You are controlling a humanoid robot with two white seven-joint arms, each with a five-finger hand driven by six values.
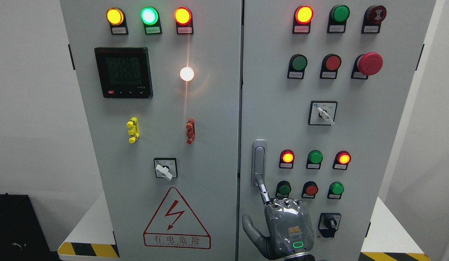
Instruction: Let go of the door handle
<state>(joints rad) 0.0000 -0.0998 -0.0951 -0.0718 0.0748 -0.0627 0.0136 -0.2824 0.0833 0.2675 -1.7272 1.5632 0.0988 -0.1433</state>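
The silver door handle (259, 159) stands upright on the left edge of the right cabinet door (373, 119), which is shut flush with the left door. My right hand (282, 217) comes up from the bottom edge just below the handle, its back towards me. Its index finger (263, 191) stretches up and its tip is hooked at the handle's lower end. The other fingers are curled at the knuckles and the thumb (250, 226) sticks out to the left. My left arm is out of view.
Around the hand are lit and unlit push buttons (311, 189) and a black rotary switch (329, 223). A red mushroom stop button (369, 63) sits higher up. The left door (210, 163) carries a meter, lamps, a selector switch and a warning triangle.
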